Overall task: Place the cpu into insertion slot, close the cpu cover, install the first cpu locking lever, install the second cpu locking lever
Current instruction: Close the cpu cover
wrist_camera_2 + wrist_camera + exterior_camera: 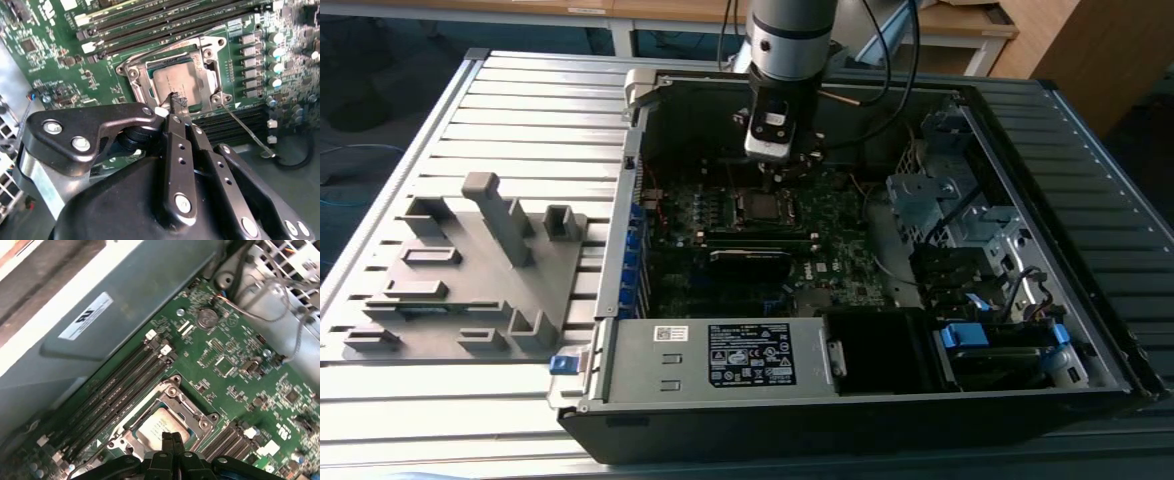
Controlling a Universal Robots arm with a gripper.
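Observation:
The cpu (176, 80) (154, 426) lies flat in the insertion slot (758, 207) on the green board, its silvery top showing. Around it the cpu cover (142, 75) (186, 405) lies down, and the chip shows through its square window. A thin metal locking lever (246, 131) sticks out from one corner of the socket, away from the frame. My gripper (175, 100) (171, 436) (778, 168) is shut with nothing between its fingers. Its tips hover at the edge of the chip's top; I cannot tell whether they touch it.
Long black memory slots (117, 385) run beside the socket. A row of round capacitors (276, 65) stands on its other side. The open case's walls (630, 200) and drive cage (927, 195) hem the arm in. A grey fixture (467, 270) lies at the exterior view's left.

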